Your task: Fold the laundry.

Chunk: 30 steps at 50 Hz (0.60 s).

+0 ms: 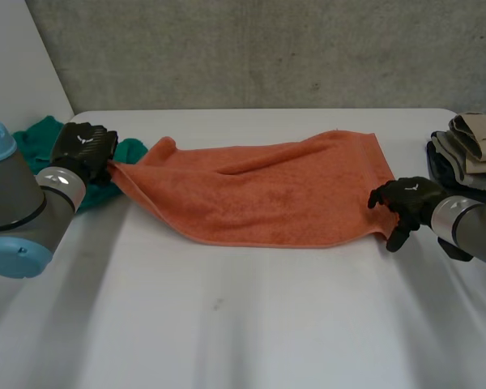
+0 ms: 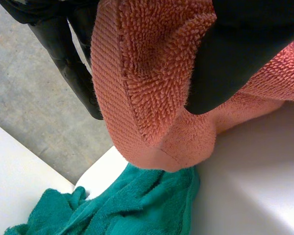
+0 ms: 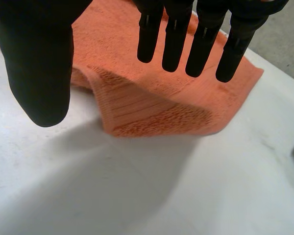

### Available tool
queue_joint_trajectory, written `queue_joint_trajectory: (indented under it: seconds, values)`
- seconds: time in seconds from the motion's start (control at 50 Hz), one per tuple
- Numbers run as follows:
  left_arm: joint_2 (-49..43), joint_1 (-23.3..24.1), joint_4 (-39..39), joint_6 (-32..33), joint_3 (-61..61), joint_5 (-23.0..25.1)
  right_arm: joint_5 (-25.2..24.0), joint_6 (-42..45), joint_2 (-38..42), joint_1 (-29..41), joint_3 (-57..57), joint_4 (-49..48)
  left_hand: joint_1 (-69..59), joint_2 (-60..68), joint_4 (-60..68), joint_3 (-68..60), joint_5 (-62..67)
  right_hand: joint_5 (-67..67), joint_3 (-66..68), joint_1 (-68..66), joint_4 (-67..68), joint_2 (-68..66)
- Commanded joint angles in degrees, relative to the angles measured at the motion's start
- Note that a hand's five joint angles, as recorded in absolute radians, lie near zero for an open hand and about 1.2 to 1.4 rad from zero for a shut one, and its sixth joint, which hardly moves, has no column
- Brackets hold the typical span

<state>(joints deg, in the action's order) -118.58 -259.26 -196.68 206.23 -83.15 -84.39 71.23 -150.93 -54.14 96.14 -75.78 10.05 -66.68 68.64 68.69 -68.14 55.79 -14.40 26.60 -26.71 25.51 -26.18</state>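
Looped orange terry towel (image 1: 259,190) lies rumpled on smooth white table (image 1: 243,324), open room toward 6 o'clock. My left hand (image 1: 83,150) clamps its ribbed 9 o'clock corner. My right hand (image 1: 405,201), fingers straight and apart, hovers at its 3 o'clock edge.

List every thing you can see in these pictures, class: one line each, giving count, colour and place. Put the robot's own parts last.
orange towel: one, orange, spread loosely across the middle of the table
green towel: one, green, bunched at the table's far left corner, beside the orange towel's left end
pile of cloths: one pile, beige on top with dark cloth below, at the table's right edge
table: one, white, under everything
wall: one, grey, behind the table
arms: two, grey with light-blue caps, one at each side
left hand: one, black, pinching the orange towel's left corner
right hand: one, black, open with straight fingers at the orange towel's right near corner
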Motion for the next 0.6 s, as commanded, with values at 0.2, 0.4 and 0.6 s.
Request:
queue_joint_trajectory:
  seconds: [0.2,0.4,0.6]
  values:
    - [3.3,0.2,7.4,-1.4,-0.3,-1.8,7.0,-3.8,6.1,3.3,1.8,-13.8,-13.3,11.4,11.3,-11.9,14.2,-55.6,53.4,-53.3,54.5,-53.8]
    - [11.9,-0.5,28.3,3.9,-4.6,-2.0,8.2,15.3,-10.4,0.9,-8.3,-2.6,-13.3,11.4,11.3,-11.9,14.2,-55.6,53.4,-53.3,54.5,-53.8]
    - [18.9,-3.9,46.1,30.8,-10.3,-1.7,9.8,41.9,-20.1,-3.5,-17.4,16.7,-13.3,11.4,11.3,-11.9,14.2,-55.6,53.4,-53.3,54.5,-53.8]
